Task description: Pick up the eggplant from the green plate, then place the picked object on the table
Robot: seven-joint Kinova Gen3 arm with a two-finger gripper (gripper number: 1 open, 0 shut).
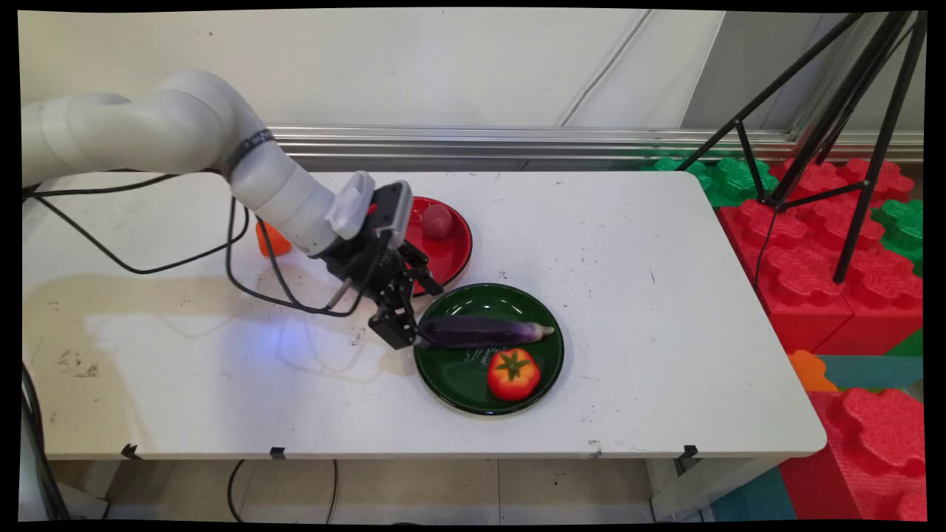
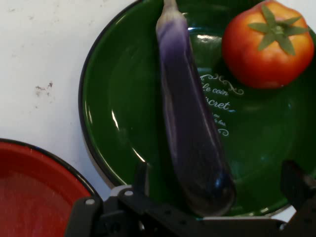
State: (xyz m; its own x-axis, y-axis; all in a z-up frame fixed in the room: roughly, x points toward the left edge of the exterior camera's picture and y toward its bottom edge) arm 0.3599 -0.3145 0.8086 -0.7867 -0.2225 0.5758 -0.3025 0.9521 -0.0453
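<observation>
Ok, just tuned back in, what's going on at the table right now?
The gripper is down at the left rim of the green plate, its open fingers on either side of the blunt end of the purple eggplant, not clamped on it. The eggplant lies across the plate with a tomato beside it. Behind sits a red plate with a reddish ball, and an orange object is partly hidden by the arm.

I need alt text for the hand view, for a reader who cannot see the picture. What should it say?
A long purple eggplant lies across a green plate, its thick end between the fingers of the open black gripper at the bottom edge. A red tomato sits on the same plate at the upper right, and part of a red plate shows on the white table at the lower left.
</observation>
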